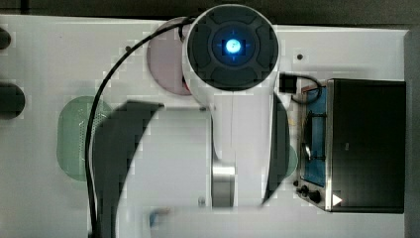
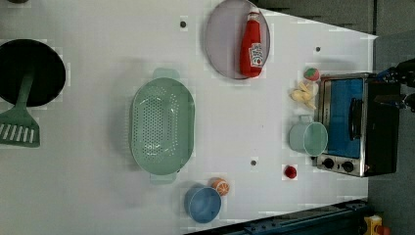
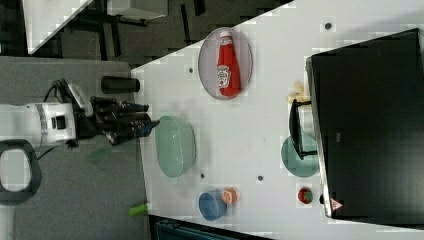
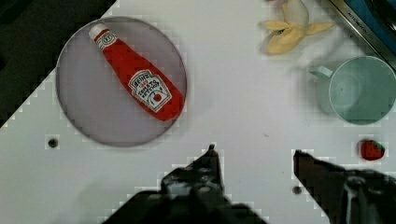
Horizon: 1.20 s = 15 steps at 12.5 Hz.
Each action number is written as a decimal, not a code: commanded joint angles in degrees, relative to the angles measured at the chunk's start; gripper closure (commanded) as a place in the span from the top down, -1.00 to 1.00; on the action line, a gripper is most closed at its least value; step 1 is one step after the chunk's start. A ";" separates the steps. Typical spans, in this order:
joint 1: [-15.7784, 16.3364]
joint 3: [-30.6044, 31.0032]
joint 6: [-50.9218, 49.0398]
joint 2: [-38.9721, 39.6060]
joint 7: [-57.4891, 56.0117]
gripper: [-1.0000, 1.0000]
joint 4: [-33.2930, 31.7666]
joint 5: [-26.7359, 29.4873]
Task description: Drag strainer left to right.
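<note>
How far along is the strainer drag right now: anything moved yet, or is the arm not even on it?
Nothing looks done: the strainer sits free on the table, between the spatula and the ketchup plate. In hand: the gripper is open and empty, with bare table between its fingers. Left: come down to the strainer, catch its rim and drag it across.

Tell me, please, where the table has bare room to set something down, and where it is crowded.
In the left view, bare table lies between the strainer and the mug, bordered by the ketchup plate and the blue bowl. Another free patch lies between the strainer and the spatula. It is crowded by the toaster oven: banana, mug, strawberry.
</note>
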 commanded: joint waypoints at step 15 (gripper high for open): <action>0.66 26.87 3.31 -4.99 40.69 1.00 -12.46 3.09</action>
